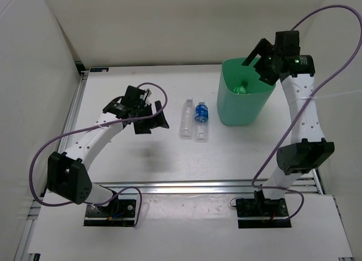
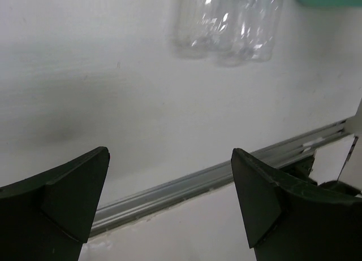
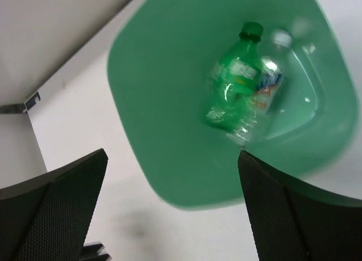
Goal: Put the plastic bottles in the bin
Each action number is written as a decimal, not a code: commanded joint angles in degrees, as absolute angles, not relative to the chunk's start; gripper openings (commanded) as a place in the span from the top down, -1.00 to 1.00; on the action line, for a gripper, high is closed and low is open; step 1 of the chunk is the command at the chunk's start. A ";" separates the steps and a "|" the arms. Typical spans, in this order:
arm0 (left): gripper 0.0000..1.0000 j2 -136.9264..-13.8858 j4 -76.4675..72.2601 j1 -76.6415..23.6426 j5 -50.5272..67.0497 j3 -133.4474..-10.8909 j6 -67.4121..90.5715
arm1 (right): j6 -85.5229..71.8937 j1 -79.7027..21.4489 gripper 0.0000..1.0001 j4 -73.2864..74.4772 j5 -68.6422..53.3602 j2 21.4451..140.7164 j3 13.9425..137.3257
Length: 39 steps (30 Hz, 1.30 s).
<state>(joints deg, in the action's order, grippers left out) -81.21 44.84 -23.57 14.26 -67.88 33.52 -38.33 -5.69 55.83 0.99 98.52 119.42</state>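
The mint-green bin [image 1: 244, 105] stands at the back right of the table. Inside it lie a green bottle [image 3: 233, 91] and a clear bottle with a white-blue label [image 3: 270, 86]. My right gripper [image 1: 255, 62] hovers open and empty over the bin's rim [image 3: 169, 182]. A plain clear bottle [image 1: 186, 118] and a clear bottle with blue label and white cap [image 1: 201, 121] lie side by side mid-table; both show blurred in the left wrist view [image 2: 195, 24]. My left gripper [image 1: 155, 118] is open and empty, left of them.
A metal rail [image 1: 198, 186] runs along the table's near edge; it also shows in the left wrist view [image 2: 186, 185]. White walls enclose the table on the left, back and right. Purple cables loop from both arms.
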 commanded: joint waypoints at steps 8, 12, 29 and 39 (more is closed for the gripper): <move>-1.00 -96.65 41.57 -23.20 8.75 -90.68 39.29 | -38.49 -2.72 -1.00 49.48 -8.60 70.51 98.64; -1.00 -113.26 46.02 -25.13 18.47 -106.84 35.87 | -38.68 -2.20 -1.00 46.86 -17.80 66.10 91.87; -1.00 -135.70 48.43 -26.28 19.15 -121.90 32.08 | -32.26 2.20 -1.00 47.99 -27.69 60.03 92.99; -0.63 -139.31 47.20 -26.28 28.47 -117.69 32.08 | -29.71 2.72 -1.00 53.70 -22.86 58.89 93.61</move>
